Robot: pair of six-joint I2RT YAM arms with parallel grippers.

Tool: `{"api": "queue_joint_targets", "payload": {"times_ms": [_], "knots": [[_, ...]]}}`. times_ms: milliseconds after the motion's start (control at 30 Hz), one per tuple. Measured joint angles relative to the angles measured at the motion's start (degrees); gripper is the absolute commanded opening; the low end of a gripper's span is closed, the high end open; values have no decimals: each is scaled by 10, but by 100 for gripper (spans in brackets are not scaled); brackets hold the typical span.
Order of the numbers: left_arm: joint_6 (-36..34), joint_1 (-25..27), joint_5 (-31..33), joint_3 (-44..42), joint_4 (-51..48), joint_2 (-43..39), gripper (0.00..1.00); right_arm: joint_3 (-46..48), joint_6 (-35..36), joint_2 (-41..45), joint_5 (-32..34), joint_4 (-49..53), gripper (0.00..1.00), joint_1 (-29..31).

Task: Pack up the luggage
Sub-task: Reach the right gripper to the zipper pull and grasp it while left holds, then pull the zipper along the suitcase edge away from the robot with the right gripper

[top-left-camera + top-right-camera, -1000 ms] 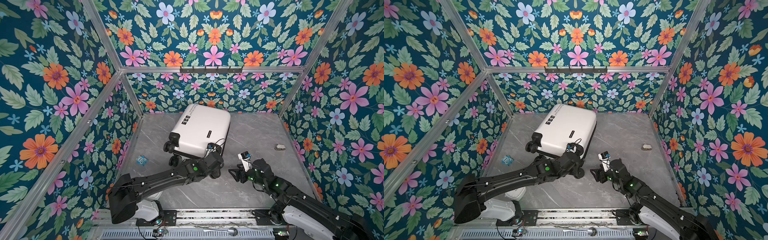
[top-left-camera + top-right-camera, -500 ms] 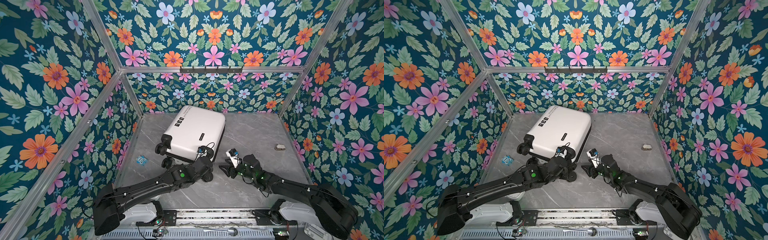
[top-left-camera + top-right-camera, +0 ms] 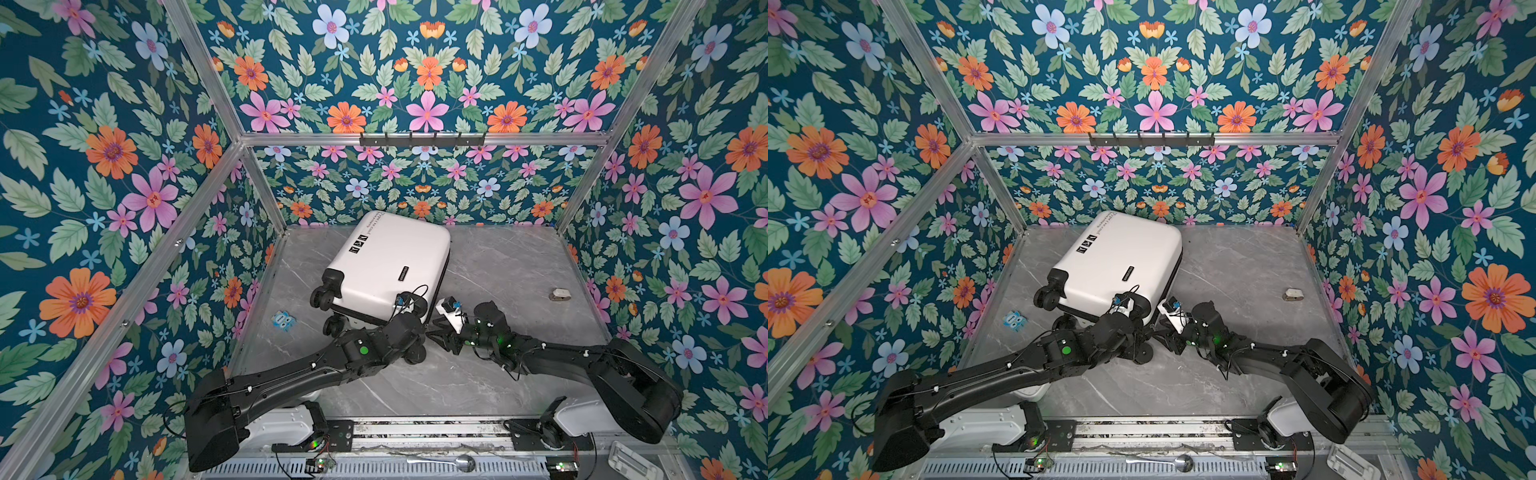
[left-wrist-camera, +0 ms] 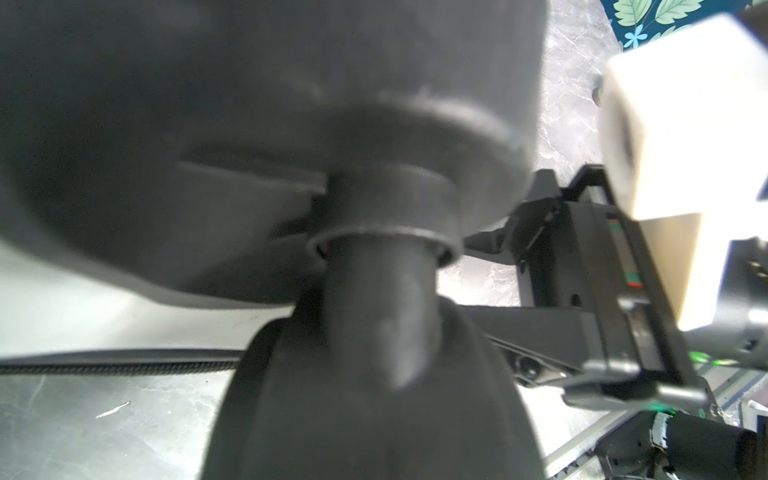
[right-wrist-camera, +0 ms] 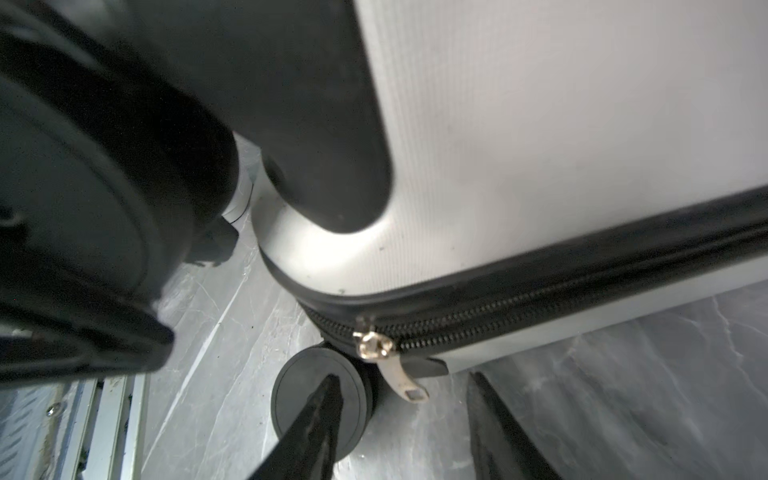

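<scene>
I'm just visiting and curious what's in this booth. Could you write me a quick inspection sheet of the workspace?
Surface: grey marble-look table.
Job's things: white luggage lying closed, wheels toward the arms.
Clutter: small blue item left of the luggage; small pale item near the right wall; spoon on the front rail.
Grippers: left tool at a luggage wheel, its fingers hidden, grip not visible; right tool open, fingers either side of the zipper pull, not touching it.
Cables: thin black wires looped at both wrists.
Surroundings: floral walls, aluminium frame, black hook rail at the back.
</scene>
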State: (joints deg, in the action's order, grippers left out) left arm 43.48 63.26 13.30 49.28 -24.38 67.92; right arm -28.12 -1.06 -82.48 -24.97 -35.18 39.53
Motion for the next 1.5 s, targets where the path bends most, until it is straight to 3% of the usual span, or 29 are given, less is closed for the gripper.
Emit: {"api": "queue_joint_targets", "payload": {"times_ms": [267,500,767,1233,1500], "knots": [[0,-2,0,-1,1,0,0,-21,2,-43,-17,-6,36,0],[0,-2,1,-1,2,0,0,-17,2,-41,-17,-8,16,-1],[2,-2,1,-2,4,0,0,-18,1,-34,-18,3,1,0],[8,-2,1,-7,17,0,0,-20,-20,-33,-5,9,0,0],[10,-2,-2,-10,23,0,0,-35,-76,-33,16,25,0,-25]]}}
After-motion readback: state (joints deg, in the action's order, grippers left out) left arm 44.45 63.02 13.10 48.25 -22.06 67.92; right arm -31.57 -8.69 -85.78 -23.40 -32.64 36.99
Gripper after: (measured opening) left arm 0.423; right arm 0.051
